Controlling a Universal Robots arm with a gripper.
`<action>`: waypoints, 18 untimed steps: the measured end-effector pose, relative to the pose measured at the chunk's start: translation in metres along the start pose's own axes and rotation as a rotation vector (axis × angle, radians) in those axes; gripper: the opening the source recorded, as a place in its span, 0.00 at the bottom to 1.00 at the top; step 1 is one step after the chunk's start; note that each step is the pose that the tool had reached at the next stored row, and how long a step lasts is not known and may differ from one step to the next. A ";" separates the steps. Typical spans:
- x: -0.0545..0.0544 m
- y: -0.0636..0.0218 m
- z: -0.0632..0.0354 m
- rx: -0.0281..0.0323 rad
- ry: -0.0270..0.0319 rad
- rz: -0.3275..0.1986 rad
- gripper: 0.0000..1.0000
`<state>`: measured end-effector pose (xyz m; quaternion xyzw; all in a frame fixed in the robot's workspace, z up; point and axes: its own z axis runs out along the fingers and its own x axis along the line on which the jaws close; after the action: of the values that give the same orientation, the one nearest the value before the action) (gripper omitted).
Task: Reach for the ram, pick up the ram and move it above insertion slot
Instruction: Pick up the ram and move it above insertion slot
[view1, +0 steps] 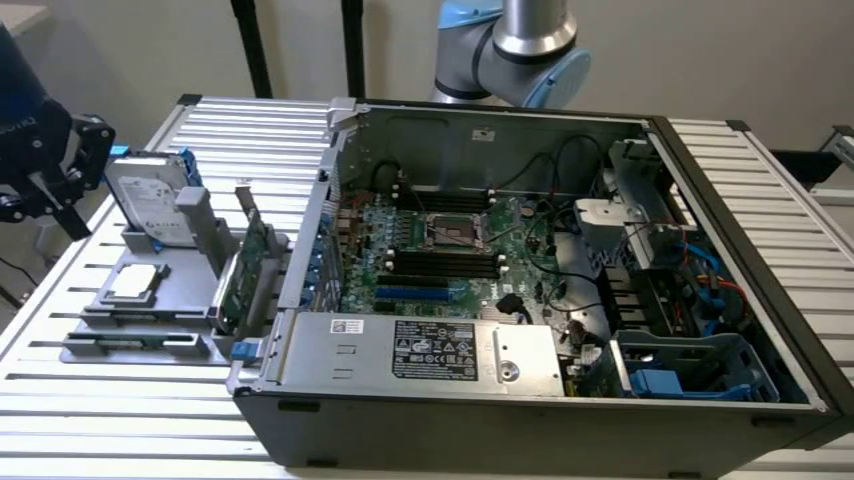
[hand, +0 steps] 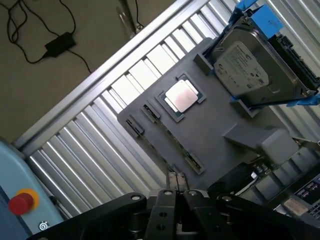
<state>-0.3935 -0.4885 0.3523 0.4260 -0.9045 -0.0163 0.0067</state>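
Hangs the gripper (hand: 175, 179) with fingertips pressed together on nothing, so not yet set to pinch. Finds the ram (view1: 134, 344) just below and apart, seemingly set on edge in a rail of the gray tray (hand: 220, 125) to offer a top edge. Farther off, shows the computer case (view1: 534, 430) lid-off, memory slots (view1: 441, 262) bared for insertion.

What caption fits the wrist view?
Gripper hovers over gray parts tray holding CPU and hard drive.
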 end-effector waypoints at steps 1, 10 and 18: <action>0.000 0.0000 0.0002 0.0004 0.0003 -0.018 0.11; 0.000 0.0000 0.0012 0.0046 0.0024 -0.182 0.11; 0.000 0.0000 0.0019 0.0107 0.0027 -0.328 0.11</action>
<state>-0.3935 -0.4885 0.3505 0.5681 -0.8228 -0.0117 0.0029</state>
